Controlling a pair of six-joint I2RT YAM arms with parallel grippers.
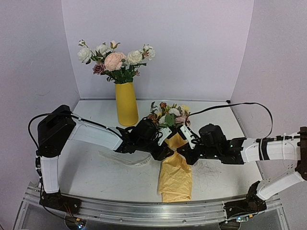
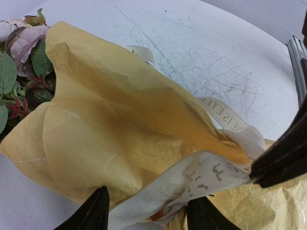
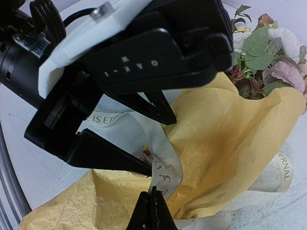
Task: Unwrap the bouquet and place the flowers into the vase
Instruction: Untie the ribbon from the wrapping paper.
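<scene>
The bouquet lies at mid-table, its crinkled yellow-orange paper (image 1: 175, 175) pointing toward me and the flowers (image 1: 169, 116) toward the back. The cream ribbon (image 2: 192, 179) is loose, and a tail (image 1: 125, 160) trails left on the table. My left gripper (image 2: 148, 215) is open over the paper, with the ribbon running between its spread fingers (image 2: 93, 213). My right gripper (image 3: 152, 213) is shut on a fold of the printed ribbon (image 3: 168, 177), right below the left gripper's fingers (image 3: 112, 155). The yellow vase (image 1: 126, 103) stands behind and to the left.
A bunch of large white and pink roses (image 1: 115, 60) fills the vase's mouth. Purple walls close in the back and both sides. The metal rail (image 1: 144, 211) with the arm bases runs along the near edge. A black cable (image 1: 240, 105) arcs over the right arm.
</scene>
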